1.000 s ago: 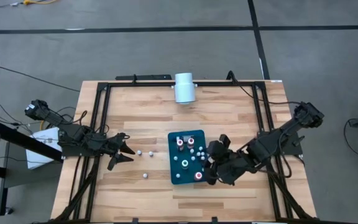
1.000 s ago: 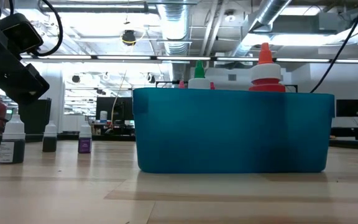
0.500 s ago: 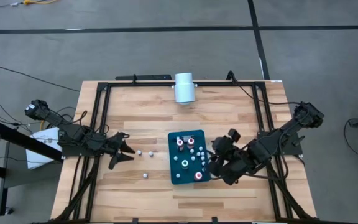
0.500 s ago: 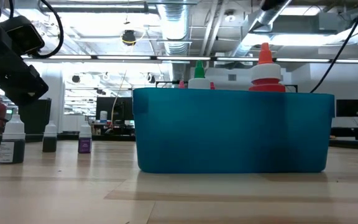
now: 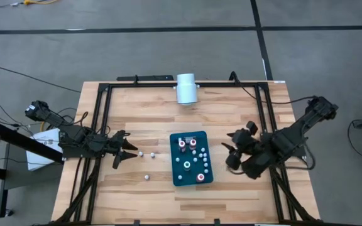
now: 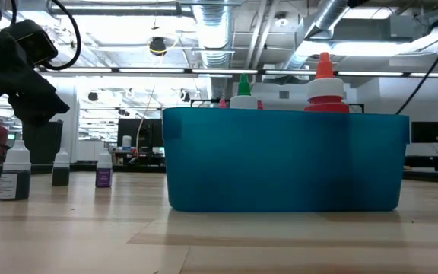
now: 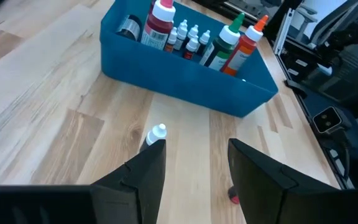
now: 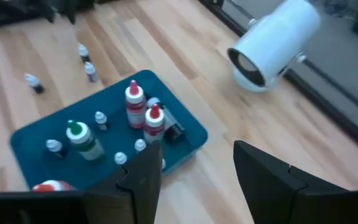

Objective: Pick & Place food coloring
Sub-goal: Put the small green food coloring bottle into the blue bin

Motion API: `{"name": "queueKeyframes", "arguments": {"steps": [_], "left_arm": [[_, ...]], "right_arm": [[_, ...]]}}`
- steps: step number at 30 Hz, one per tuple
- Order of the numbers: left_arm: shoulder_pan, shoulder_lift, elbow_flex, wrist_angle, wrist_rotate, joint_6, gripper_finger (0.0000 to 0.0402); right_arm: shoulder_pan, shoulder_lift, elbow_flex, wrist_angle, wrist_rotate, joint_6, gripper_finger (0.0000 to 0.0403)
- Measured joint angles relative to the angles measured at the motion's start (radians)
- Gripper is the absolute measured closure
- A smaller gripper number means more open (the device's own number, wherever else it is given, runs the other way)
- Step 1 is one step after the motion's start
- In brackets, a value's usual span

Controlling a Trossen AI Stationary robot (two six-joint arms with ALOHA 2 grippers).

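Centrally on the wooden table (image 5: 156,107), a teal tray (image 5: 176,177) is seen from above, and the food coloring bottles (image 5: 192,157) are held upright inside it: two red-capped ones near the far end, a green-capped one in the middle, a red-capped one at the near right corner, and several small white-capped ones between them. Three more small bottles (image 5: 146,155) are left standing on the bare wood to the left of the tray; two are set close together near the left gripper and the third is placed nearer the table's front edge. In the low view these three loose bottles (image 6: 59,169) are shown in a row left of the tray (image 6: 280,160), well apart from it.

The left gripper (image 5: 126,152) is held just left of the loose bottles with its fingers (image 7: 143,177) spread moderately; nothing is gripped between them. In the left wrist view one small white-capped bottle (image 7: 156,134) is framed at the left finger's tip, partly covered by it, with the tray behind it.

The right gripper (image 5: 232,154) is positioned to the right of the tray, clear of it, and its fingers (image 8: 143,177) are parted with nothing held. A white cylinder (image 5: 186,88) is laid on its side at the table's far edge.
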Motion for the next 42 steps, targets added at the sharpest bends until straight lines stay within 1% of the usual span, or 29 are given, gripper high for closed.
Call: {"name": "queueKeyframes", "arguments": {"steps": [4, 8, 11, 16, 20, 24, 31, 42], "left_arm": [[0.0, 0.0, 0.0, 0.0, 0.0, 0.0, 0.0236], [0.0, 0.0, 0.0, 0.001, -0.004, 0.0, 0.0236], [0.0, 0.0, 0.0, 0.002, -0.005, 0.0, 0.0236], [0.0, 0.0, 0.0, 0.002, -0.005, -0.012, 0.0236], [0.0, 0.0, 0.0, 0.003, -0.005, -0.085, 0.0236], [0.0, 0.0, 0.0, -0.013, -0.022, -0.102, 0.0236], [0.0, 0.0, 0.0, -0.113, -0.089, -0.117, 0.0236], [0.0, 0.002, 0.002, -0.129, -0.079, -0.067, 0.0236]], "right_arm": [[0.008, -0.126, -0.131, 0.137, -0.009, -0.043, 0.0215], [0.008, -0.22, -0.253, 0.304, -0.022, -0.134, 0.0214], [0.005, -0.282, -0.355, 0.442, -0.028, -0.158, 0.0216], [0.006, -0.337, -0.497, 0.644, -0.05, -0.179, 0.0218], [0.005, -0.339, -0.549, 0.744, -0.049, -0.184, 0.0216], [0.004, -0.324, -0.564, 0.775, -0.049, -0.185, 0.0216], [0.004, -0.294, -0.564, 0.783, -0.049, -0.175, 0.0218], [0.004, -0.294, -0.564, 0.782, -0.049, -0.158, 0.0219]]}}
